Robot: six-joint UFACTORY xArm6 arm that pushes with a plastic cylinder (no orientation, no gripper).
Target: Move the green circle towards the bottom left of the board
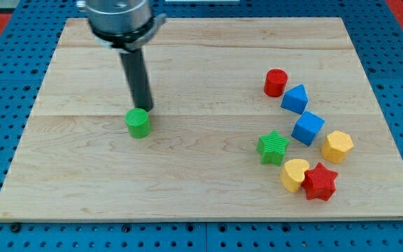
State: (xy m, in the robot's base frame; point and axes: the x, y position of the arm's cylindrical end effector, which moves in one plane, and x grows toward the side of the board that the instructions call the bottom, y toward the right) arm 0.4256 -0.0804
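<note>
Though spanning nearly the whole view, the wooden counter (208, 66) carries things in only two places. Above it, at the view's top left, the arm's dark rod, slanting down to my tip (145, 109); no jaws on this tool, so nothing to spread, press together or pinch, just a plain rod end. Tip touching or just beside the upper right edge of the green circle (138, 123), which sits left of the counter's middle, about halfway between top and bottom. Well apart on the view's right, a loose cluster: red cylinder (276, 82), two blue blocks (294, 99) (307, 128), green star (273, 148), yellow hexagon (337, 146), yellow heart-like block (294, 174), red star (320, 182). As a judgement: well placed for a push down and leftward, tip on the proper side, yet most of the travel toward the bottom left corner not yet done; bare wood ahead on that path.
</note>
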